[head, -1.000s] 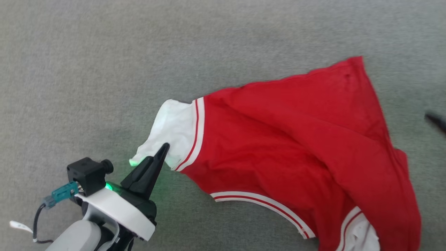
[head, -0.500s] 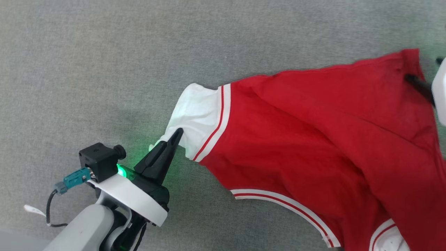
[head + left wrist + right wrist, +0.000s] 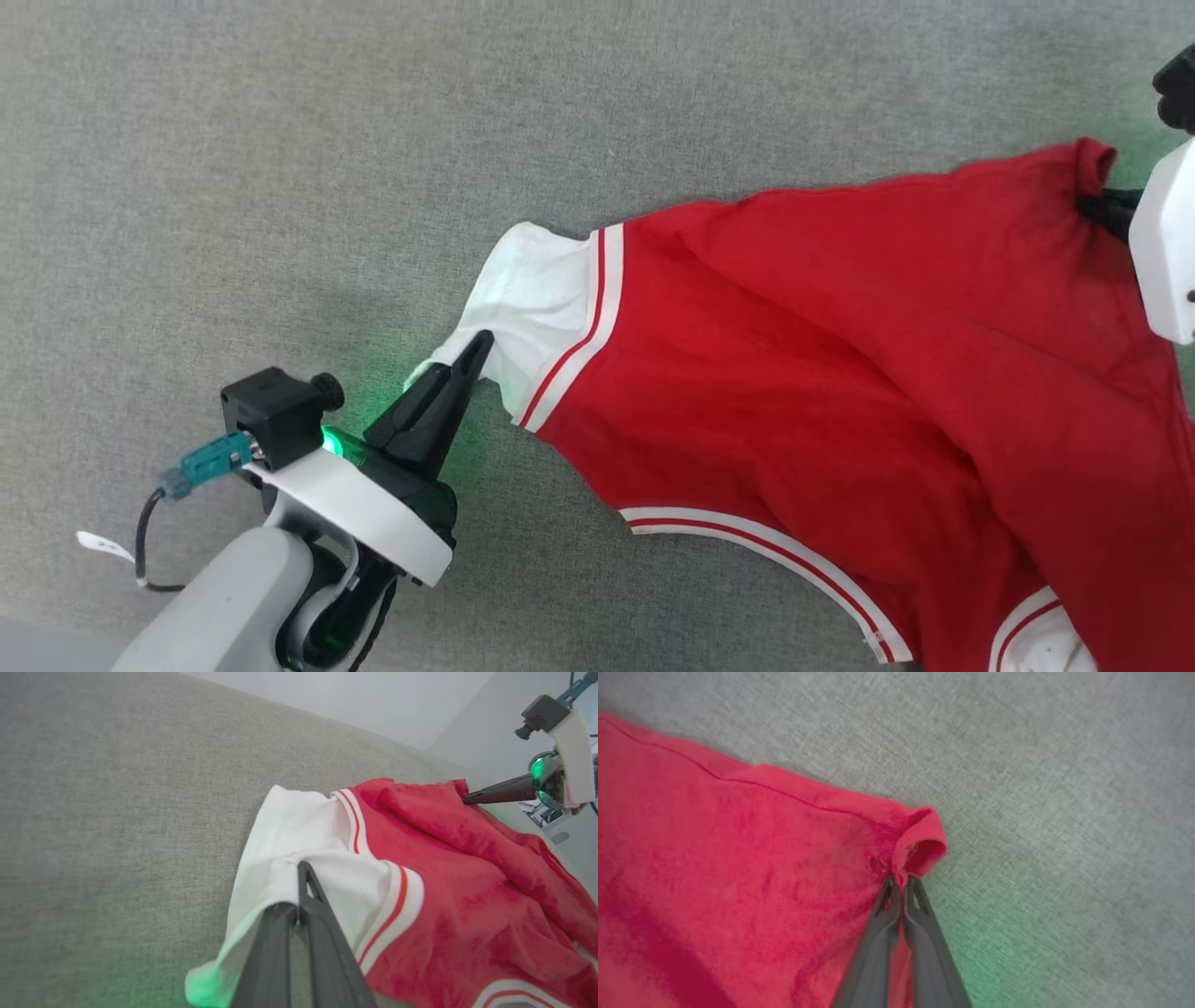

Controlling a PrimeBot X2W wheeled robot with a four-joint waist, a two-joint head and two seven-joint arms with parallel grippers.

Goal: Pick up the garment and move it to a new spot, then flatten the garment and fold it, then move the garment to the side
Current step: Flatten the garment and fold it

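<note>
Across the grey cloth-covered surface [image 3: 280,140] the red T-shirt [image 3: 794,373] lies rumpled. My left end effector [image 3: 478,343] is clamped on its white sleeve [image 3: 541,280]. My right end effector [image 3: 902,881] has just pinched the hem corner [image 3: 924,844], so I judge it ready to lift.

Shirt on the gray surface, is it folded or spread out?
Spread out, not folded: the shirt lies open, creased, one white sleeve stretched out.
</note>
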